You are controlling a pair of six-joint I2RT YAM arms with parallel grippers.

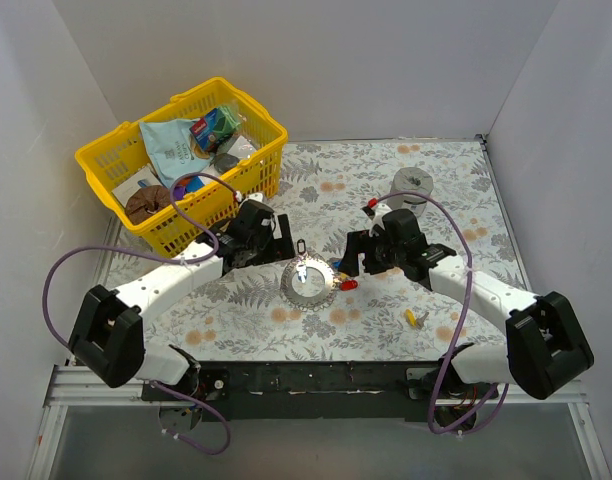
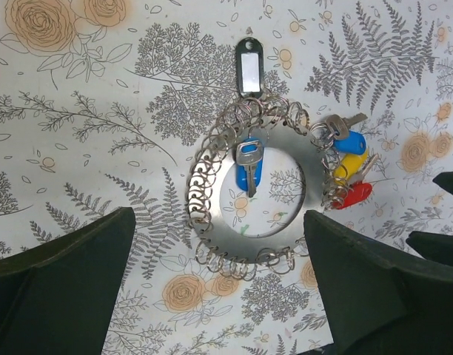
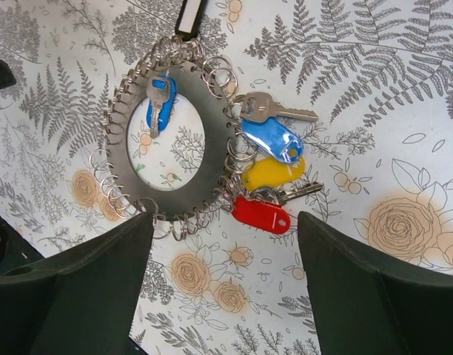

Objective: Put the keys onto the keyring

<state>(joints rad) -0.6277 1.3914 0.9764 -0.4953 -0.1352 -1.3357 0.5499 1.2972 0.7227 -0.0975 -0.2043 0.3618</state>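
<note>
The keyring (image 1: 308, 282), a silver ring edged with small split rings, lies flat on the floral cloth between both arms. Blue (image 3: 274, 140), yellow (image 3: 271, 171) and red (image 3: 261, 214) keys and a plain silver key (image 3: 274, 109) hang on its right rim. Another blue-headed key (image 2: 249, 166) lies across its open centre, and a black tag with a white label (image 2: 249, 70) sits at its far edge. A loose yellow key (image 1: 411, 318) lies near the right arm. My left gripper (image 2: 219, 296) hovers open by the ring's far left rim. My right gripper (image 3: 225, 296) is open too, nothing between its fingers.
A yellow basket (image 1: 106, 150) full of packets stands at the back left, close behind the left arm. A grey cylindrical roll (image 1: 414, 183) stands at the back right. White walls enclose the table on three sides.
</note>
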